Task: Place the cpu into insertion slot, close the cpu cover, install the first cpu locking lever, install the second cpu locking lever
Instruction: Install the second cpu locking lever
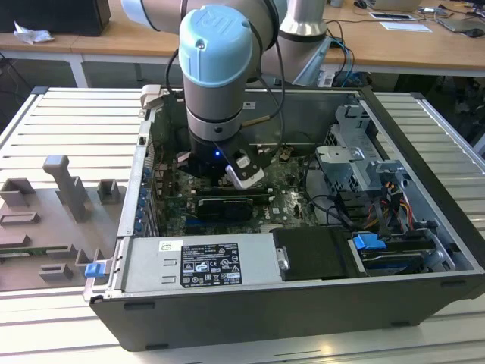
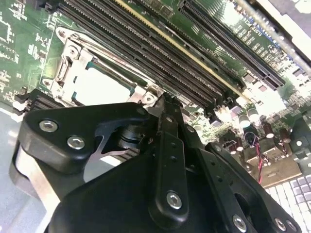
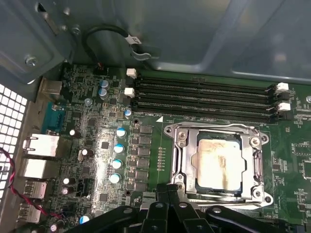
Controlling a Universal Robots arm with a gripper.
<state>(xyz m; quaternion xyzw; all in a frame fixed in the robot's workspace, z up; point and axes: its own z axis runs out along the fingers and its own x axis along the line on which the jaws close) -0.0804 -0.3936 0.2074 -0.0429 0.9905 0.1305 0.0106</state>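
CPU (image 3: 218, 162) sits in the insertion slot (image 3: 192, 170) under its thin, stiff cpu cover (image 3: 257, 160), which we judge best pushed at the rim, gripper (image 3: 167, 191) fingers pressed together, holding nothing

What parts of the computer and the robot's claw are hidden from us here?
- The gripper fingertips: cut off by the edge in the first wrist view, though they are shut.
- The cpu cover: the gripper's black linkage hides its near side in the second wrist view.
- The socket area in the exterior view: hidden behind the arm.
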